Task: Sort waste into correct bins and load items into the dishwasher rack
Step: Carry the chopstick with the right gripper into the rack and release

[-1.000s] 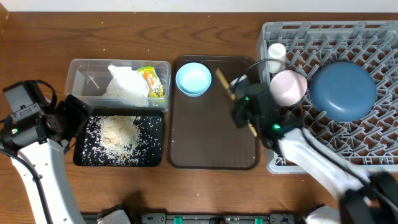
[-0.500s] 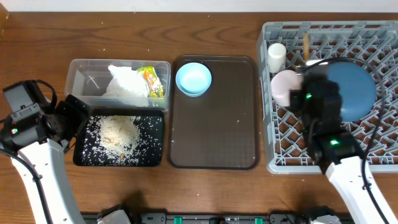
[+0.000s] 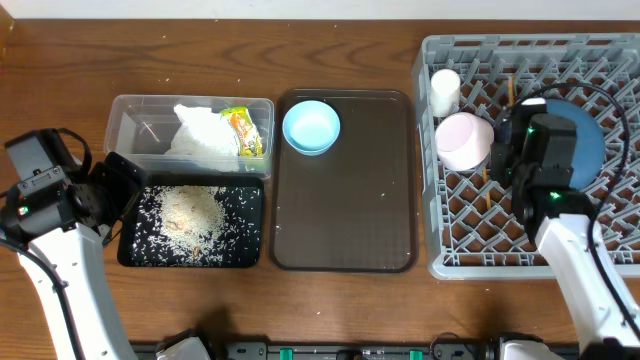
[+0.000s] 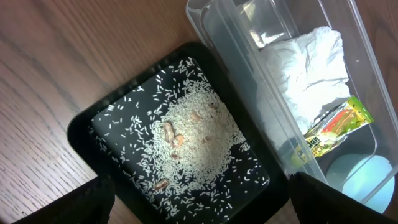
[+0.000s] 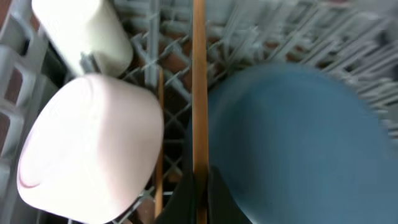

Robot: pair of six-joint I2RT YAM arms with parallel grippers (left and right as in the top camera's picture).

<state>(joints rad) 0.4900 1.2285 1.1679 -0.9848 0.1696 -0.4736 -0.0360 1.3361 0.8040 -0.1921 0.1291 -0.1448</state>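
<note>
My right gripper (image 5: 200,186) is shut on a wooden chopstick (image 5: 199,87) over the grey dishwasher rack (image 3: 440,262), between the light-pink bowl (image 3: 463,140) and the dark-blue plate (image 3: 585,135). A second chopstick (image 5: 159,137) lies in the rack beside the light-pink bowl (image 5: 87,149). The cream cup (image 3: 444,90) stands in the rack's left corner. The light-blue bowl (image 3: 311,127) sits on the brown tray. The clear tub (image 3: 130,125) holds the napkin (image 3: 200,130) and the snack wrapper (image 3: 243,132). The black tray (image 3: 128,255) holds rice (image 4: 199,134). My left gripper (image 4: 199,205) is open over the black tray's edge.
The brown serving tray (image 3: 345,200) lies between the bins and the rack. The clear tub (image 4: 249,99) and black tray (image 4: 81,124) stand side by side at the left. The right arm (image 3: 580,260) reaches over the rack's front edge.
My right gripper has carried the chopstick from the brown tray to the right, over the rack, and now holds it between the light-pink bowl and the plate. The left arm has not moved.
</note>
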